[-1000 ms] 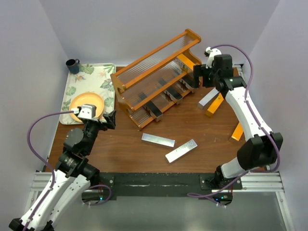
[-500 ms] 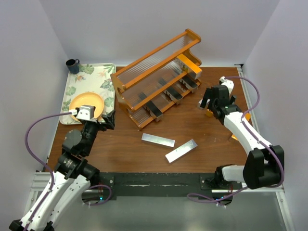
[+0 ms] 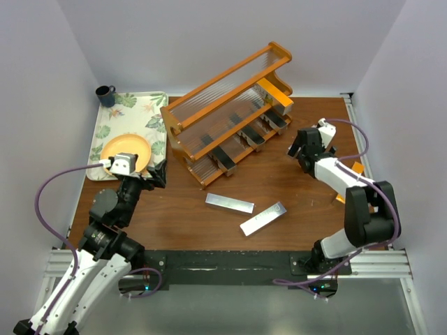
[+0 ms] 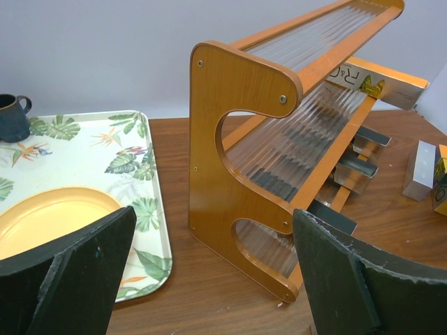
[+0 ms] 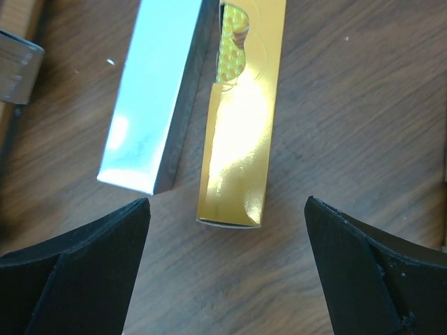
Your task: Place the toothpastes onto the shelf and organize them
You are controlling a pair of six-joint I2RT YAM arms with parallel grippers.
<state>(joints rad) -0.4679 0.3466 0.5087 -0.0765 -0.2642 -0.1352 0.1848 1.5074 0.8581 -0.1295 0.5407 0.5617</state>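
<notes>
The orange-brown shelf (image 3: 230,112) stands slanted at the table's middle back, and its end panel (image 4: 237,153) fills the left wrist view. A gold toothpaste (image 3: 274,94) lies at the right end of its upper tier, and several dark and silver ones lie on the lower tiers. Two silver toothpastes (image 3: 230,203) (image 3: 263,218) lie on the table in front. My right gripper (image 3: 302,148) is open just above a silver carton (image 5: 157,91) and a gold carton (image 5: 241,118) that lie side by side. My left gripper (image 3: 157,173) is open and empty, facing the shelf's left end.
A floral tray (image 3: 155,115) with a yellow plate (image 3: 126,148) lies at the back left, with a dark mug (image 3: 105,94) behind it. An orange carton (image 3: 341,199) shows partly under the right arm.
My right gripper has drawn back from the shelf's right end and come down over the silver and gold cartons on the table. The left arm has barely moved.
</notes>
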